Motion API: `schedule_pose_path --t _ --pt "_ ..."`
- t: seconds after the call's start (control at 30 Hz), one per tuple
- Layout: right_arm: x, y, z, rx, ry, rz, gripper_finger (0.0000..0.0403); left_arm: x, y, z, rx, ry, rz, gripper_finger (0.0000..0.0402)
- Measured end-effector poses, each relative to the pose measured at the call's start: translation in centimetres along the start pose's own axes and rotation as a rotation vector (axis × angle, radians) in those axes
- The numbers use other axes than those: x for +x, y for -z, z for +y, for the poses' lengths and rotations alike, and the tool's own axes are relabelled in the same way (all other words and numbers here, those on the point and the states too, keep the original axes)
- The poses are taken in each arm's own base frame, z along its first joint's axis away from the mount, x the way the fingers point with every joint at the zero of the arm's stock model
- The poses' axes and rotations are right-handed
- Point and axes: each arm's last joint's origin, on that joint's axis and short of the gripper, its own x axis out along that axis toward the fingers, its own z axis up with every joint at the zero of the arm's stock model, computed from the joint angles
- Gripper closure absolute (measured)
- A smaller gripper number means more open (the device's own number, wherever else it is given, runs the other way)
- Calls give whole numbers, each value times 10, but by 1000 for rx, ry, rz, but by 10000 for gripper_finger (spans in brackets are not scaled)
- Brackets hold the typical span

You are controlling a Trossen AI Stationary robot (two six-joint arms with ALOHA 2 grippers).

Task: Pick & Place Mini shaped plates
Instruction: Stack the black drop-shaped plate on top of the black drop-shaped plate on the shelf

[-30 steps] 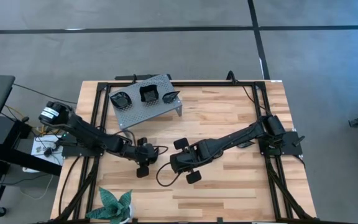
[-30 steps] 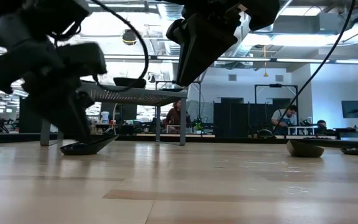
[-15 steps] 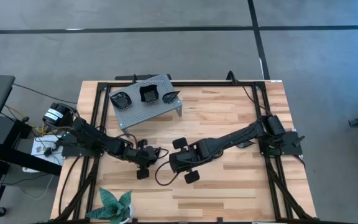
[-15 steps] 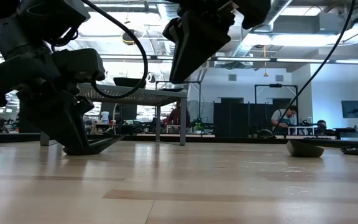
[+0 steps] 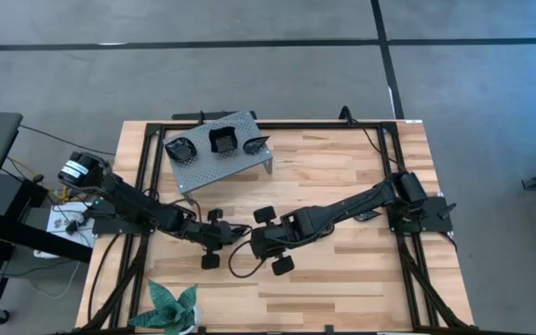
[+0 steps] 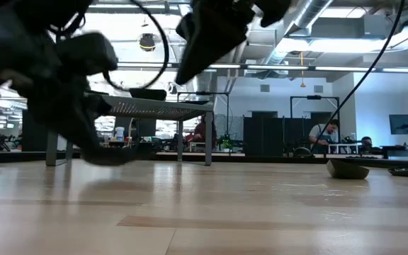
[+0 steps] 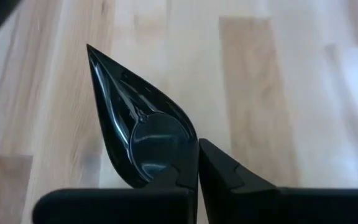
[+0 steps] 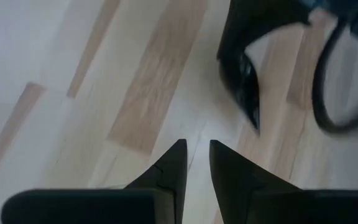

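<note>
A glossy black teardrop mini plate (image 7: 138,118) is near the table's middle, and my left gripper (image 7: 196,155) (image 5: 229,231) is shut on it. In the low view the plate (image 6: 122,154) shows blurred, just above the wood. My right gripper (image 8: 197,146) (image 5: 255,244) hovers close to the right of it, its fingers a narrow gap apart with nothing between them. Three more black plates (image 5: 221,141) rest on the grey perforated stand (image 5: 240,163) at the far left. My left gripper holds the teardrop plate by the rim of its round end (image 7: 190,144), one finger inside the dish and one outside. The fingers come slanting down from the table's left. The pointed tip (image 7: 91,50) points away from the gripper. The plate looks lifted slightly off the wood.
A green plant (image 5: 173,307) stands at the near left edge. Two dark dishes (image 6: 347,168) show at the right in the low view. Cables loop between the two grippers (image 5: 242,261). Bare wood lies to the right and near side.
My left gripper has shut on the teardrop plate's rim. The plate, which lay on the table, has risen slightly off it. My right gripper has shifted a little toward the left gripper.
</note>
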Motion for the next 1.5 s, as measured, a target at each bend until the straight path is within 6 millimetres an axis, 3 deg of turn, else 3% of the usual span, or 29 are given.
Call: schedule_pose_path --t 0.33,0.57,0.77,1.03,1.5 --pt "8 -9 -3 -60 -44 -114 296 -28 -15 -2 144 67 -129 395" --pt "17 -8 -16 -58 -6 -115 248 -30 -16 -2 278 59 -144 396" --pt "26 -3 -30 -35 6 -97 235 -30 -17 -2 322 56 -152 396" --pt "41 6 -41 -27 -58 -58 285 -30 -19 -1 373 24 -176 394" --pt "40 6 -47 -48 -49 -64 382 -30 -20 -1 372 21 -181 394"
